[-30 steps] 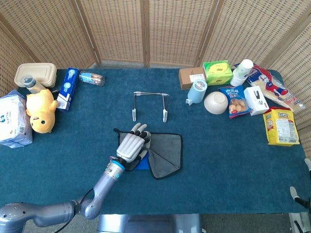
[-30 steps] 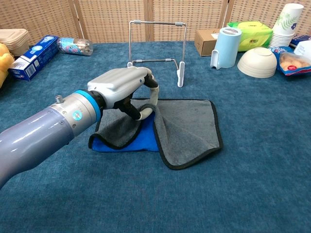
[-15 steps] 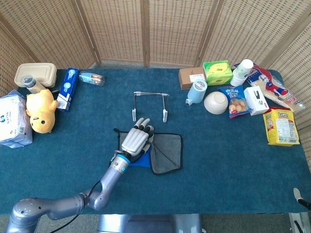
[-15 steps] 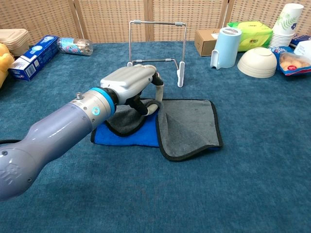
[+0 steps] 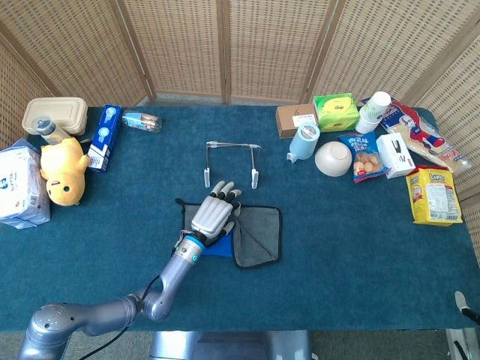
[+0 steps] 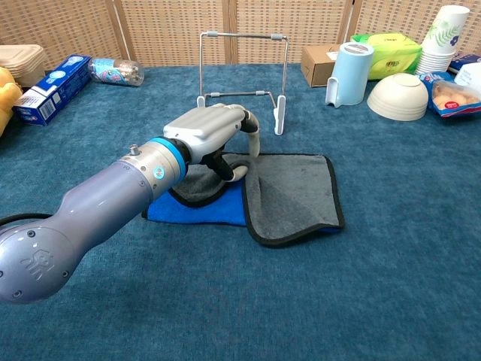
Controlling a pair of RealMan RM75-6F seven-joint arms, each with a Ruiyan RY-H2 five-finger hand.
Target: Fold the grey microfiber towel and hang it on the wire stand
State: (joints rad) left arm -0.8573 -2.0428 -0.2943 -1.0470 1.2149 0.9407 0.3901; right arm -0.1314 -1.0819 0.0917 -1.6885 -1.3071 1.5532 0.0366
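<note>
Directly under left hand [image 6: 214,131], grey towel [image 6: 293,192], fold being let go

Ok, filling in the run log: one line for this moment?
left hand: open, letting go of grey towel | wire stand: bare | right hand: partly in view

Head view: set high above the near edge of the counter [image 5: 360,247], looking steeply down and forward; takes in the whole blue surface from side to side, with the wicker screen [image 5: 225,45] closing the far end; distant, things small. Chest view: set low at the near edge, looking down at a slant across the counter [image 6: 376,301] toward the same screen [image 6: 165,30]; close, only the middle strip framed. Shared by both: the wire stand [image 5: 231,161] [image 6: 242,75], the grey towel [image 5: 255,236] [image 6: 289,195] before it, and the left hand [image 5: 214,216] [image 6: 214,128].
</note>
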